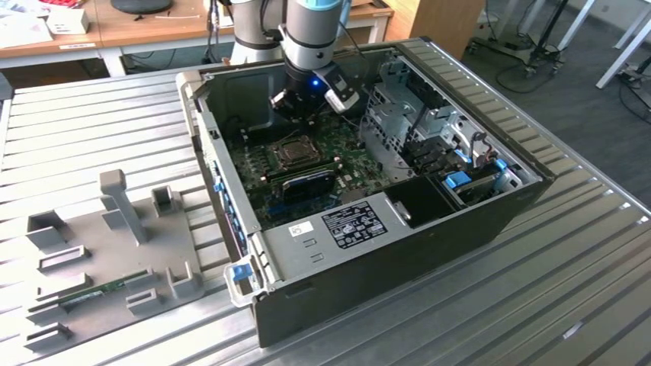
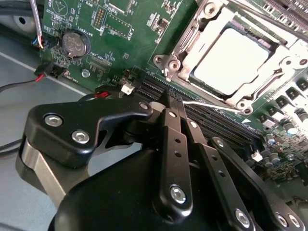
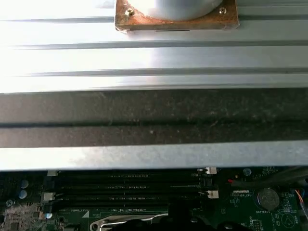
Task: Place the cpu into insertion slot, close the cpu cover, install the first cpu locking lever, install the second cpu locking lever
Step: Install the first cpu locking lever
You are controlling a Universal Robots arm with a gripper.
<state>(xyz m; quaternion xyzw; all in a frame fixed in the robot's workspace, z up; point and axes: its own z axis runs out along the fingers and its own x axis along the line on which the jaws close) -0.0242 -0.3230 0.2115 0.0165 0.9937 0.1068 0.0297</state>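
At the exterior view's left, a grey fixture tray (image 1: 112, 263) lies on the slatted metal table (image 1: 569, 259) with a memory stick (image 1: 97, 293) resting in it. To its right stands the open computer case (image 1: 407, 244). The arm (image 1: 310, 30) reaches down into it, with the gripper (image 1: 303, 107) low over the green motherboard, near the insertion slot (image 1: 296, 154). A grey drive cage (image 1: 397, 114) sits further right. In the second wrist view, a coin-cell battery (image 2: 77, 43) lies at the upper left. Nearest are the black fingers (image 2: 175, 144), drawn together at their tips over the memory slots (image 2: 211, 127) with nothing visibly between them. Beyond them, the cpu (image 2: 231, 60) sits in the slot. The cpu cover (image 2: 185, 45) lies flat over it, and the chip's pale face shows through the window.
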